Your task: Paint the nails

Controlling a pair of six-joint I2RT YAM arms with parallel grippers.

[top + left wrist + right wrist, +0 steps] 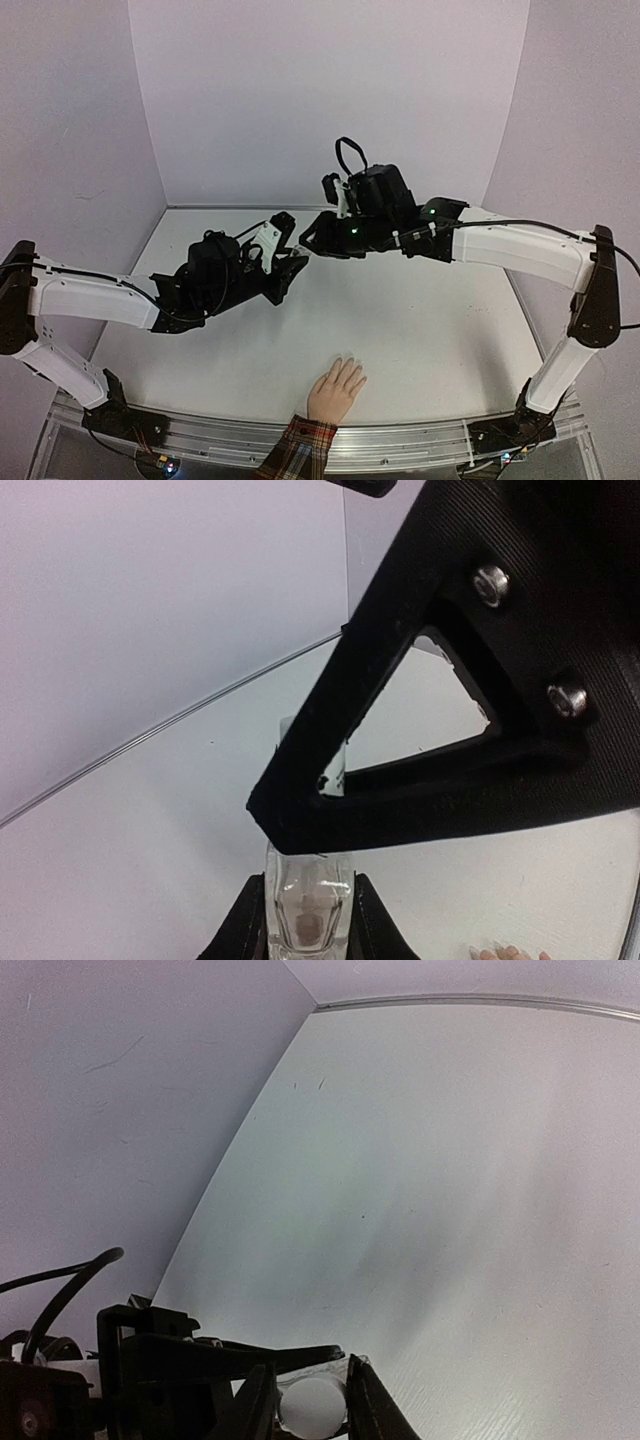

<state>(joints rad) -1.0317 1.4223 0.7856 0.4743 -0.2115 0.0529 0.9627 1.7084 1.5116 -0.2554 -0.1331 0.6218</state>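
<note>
Two grips meet in the air over the bench (420,330).

- The left fingers (238,932) pinch a clear bottle (305,910). This shows only in the left wrist view.
- The right fingers (368,1407) are closed on the white cap (312,1405). This shows only in the right wrist view. One finger crosses the left wrist view above the bottle.
- From above, bottle and cap are hidden between the black fingers.
- The hand (335,390) lies flat at the bench's near edge with a plaid cuff (300,445), well apart from both grips.
- The nails (497,950) are too small to see from above. Pale tips show at the left wrist view's bottom edge.
</note>
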